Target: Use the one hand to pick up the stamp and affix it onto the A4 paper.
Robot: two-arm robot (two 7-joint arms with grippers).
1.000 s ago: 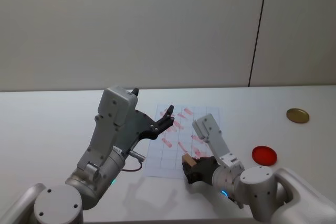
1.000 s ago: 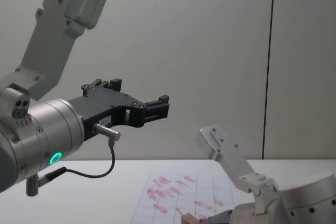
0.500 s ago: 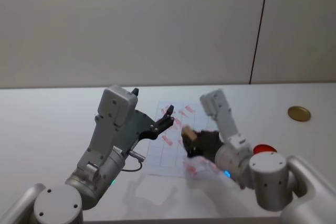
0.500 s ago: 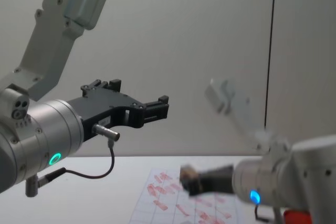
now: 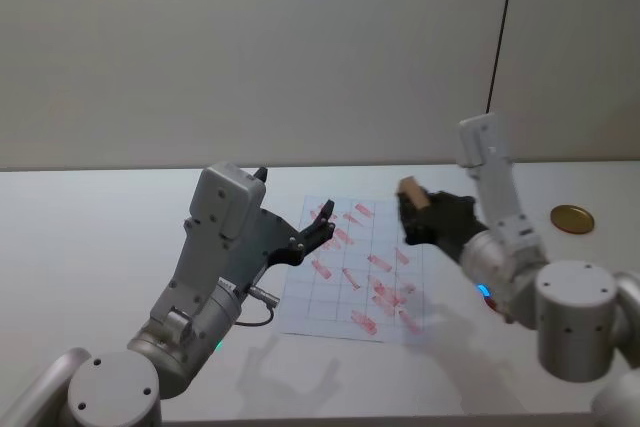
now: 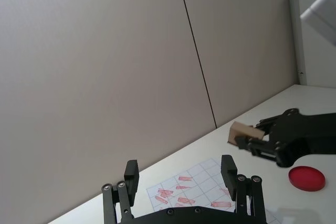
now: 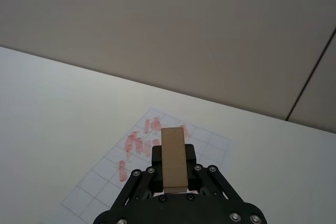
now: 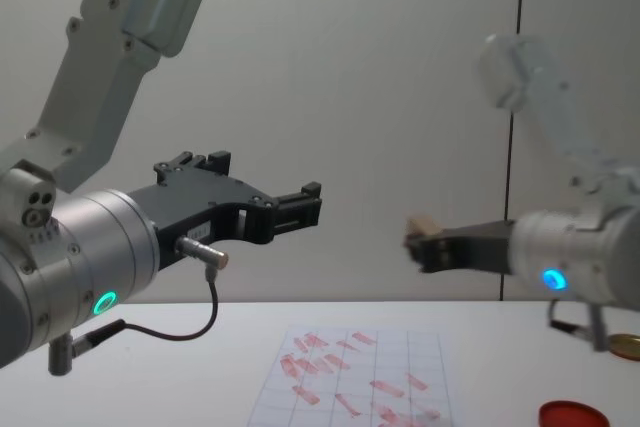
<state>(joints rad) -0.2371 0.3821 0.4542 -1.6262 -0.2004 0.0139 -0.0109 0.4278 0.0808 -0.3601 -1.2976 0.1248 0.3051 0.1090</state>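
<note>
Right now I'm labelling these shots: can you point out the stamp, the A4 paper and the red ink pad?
stamp (image 7: 173, 158), right wrist view, on its long wooden face.
A4 paper (image 5: 330, 299), head view, on a bare grid square.
red ink pad (image 6: 306, 177), left wrist view, on its flat top.

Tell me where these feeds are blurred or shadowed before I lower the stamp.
Chest view: the right arm's upper link is smeared by motion, and the stamp is soft. Head view: arm shadows fall on the table near the paper. Right wrist view: the stamp is sharp.
</note>
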